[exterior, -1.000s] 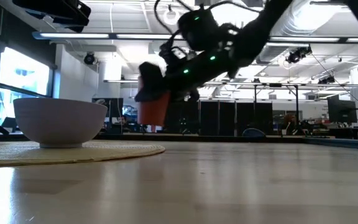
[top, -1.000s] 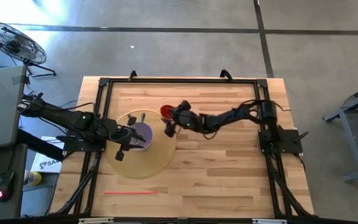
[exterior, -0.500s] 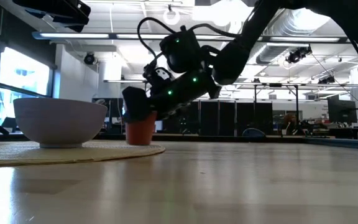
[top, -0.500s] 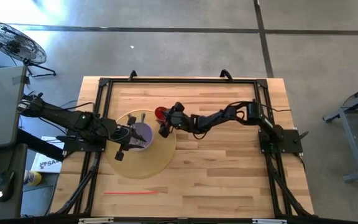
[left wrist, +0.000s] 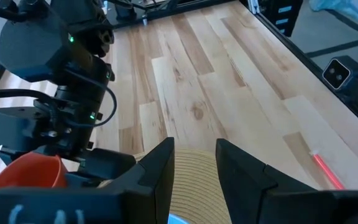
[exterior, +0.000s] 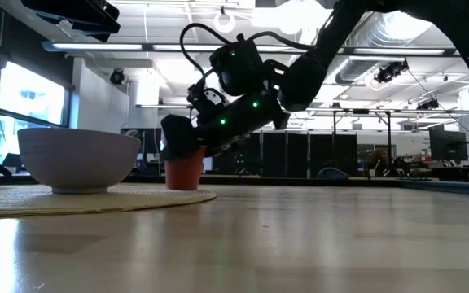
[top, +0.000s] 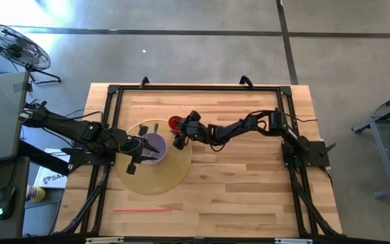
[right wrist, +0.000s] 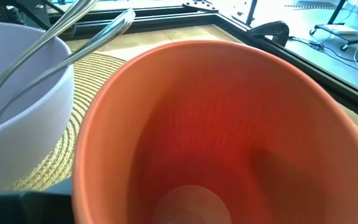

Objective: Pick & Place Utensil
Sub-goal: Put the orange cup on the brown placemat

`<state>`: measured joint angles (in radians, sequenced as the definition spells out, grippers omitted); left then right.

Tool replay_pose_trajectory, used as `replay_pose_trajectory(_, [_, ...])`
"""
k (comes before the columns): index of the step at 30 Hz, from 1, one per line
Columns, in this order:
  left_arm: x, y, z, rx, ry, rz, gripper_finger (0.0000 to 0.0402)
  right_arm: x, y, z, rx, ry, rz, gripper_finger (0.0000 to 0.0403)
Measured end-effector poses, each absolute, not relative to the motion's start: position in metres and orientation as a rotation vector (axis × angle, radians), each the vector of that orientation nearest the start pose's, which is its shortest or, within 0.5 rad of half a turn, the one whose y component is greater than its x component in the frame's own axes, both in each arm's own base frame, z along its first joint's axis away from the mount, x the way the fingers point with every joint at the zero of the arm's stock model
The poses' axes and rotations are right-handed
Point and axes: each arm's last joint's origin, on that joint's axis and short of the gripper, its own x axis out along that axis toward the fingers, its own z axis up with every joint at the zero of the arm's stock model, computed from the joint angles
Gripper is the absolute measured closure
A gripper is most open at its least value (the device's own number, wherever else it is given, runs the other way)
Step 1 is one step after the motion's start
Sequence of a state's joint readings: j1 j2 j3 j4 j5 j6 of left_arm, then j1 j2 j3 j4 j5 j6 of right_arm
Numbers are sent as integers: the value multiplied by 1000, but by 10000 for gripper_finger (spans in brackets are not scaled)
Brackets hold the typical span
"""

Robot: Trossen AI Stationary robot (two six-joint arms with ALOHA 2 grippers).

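A red-orange cup [top: 174, 122] stands upright by the far right edge of the round woven mat [top: 151, 175]; its base [exterior: 184, 184] is down, on mat or wood I cannot tell. My right gripper [top: 183, 133] is part open, holding it. The cup's mouth [right wrist: 216, 124] fills the right wrist view. A lavender bowl [top: 156, 144] sits on the mat with metal utensil handles [right wrist: 86, 37] leaning on its rim. My left gripper [left wrist: 194, 174] is open above the bowl, holding nothing. A thin red stick [top: 142, 209] lies flat near the near edge. My right gripper holds the cup at its rim [exterior: 179, 145], reaching in slantwise from the table's right and above. The gripper body hides the fingers, so the kind of hold does not show. The cup stands upright with its base down.
The black frame rails [top: 195, 88] run around the table's edges. Bare wood [top: 235, 183] lies to the right of the mat and toward the near edge. The red stick [left wrist: 325, 171] also shows in the left wrist view.
My right gripper moved toward the table's left and downward, carrying the cup from a lifted position to the mat's far right edge. The cup now stands upright on its base. For the last half second nothing has moved.
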<state>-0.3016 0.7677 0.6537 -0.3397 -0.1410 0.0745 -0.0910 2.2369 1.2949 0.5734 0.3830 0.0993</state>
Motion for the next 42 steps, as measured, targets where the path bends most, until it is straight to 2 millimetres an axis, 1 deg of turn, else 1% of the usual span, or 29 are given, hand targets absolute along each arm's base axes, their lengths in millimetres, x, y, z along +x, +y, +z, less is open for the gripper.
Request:
replay_pose_trajectory(5, [161, -46, 276, 172, 437, -174, 286, 461, -52, 114, 10, 357, -457, 111])
replay_pose_trajectory(11, [161, -46, 276, 172, 437, -173, 286, 461, -53, 114, 13, 357, -477, 105])
replay_pose_trajectory(13, [161, -46, 276, 172, 437, -173, 286, 461, -53, 114, 13, 358, -476, 92])
replay_pose_trajectory(19, [160, -46, 276, 166, 438, -198, 286, 461, -53, 114, 14, 361, -477, 29])
replay_pose_trajectory(23, [160, -47, 276, 158, 439, -222, 286, 461, -53, 114, 20, 359, -477, 7])
replay_pose_trajectory(36, [160, -47, 276, 154, 440, -222, 286, 460, -41, 111, -3, 398, -490, 11])
replay_pose_trajectory(42, [160, -47, 276, 155, 440, -222, 286, 460, -41, 114, -3, 396, -492, 15])
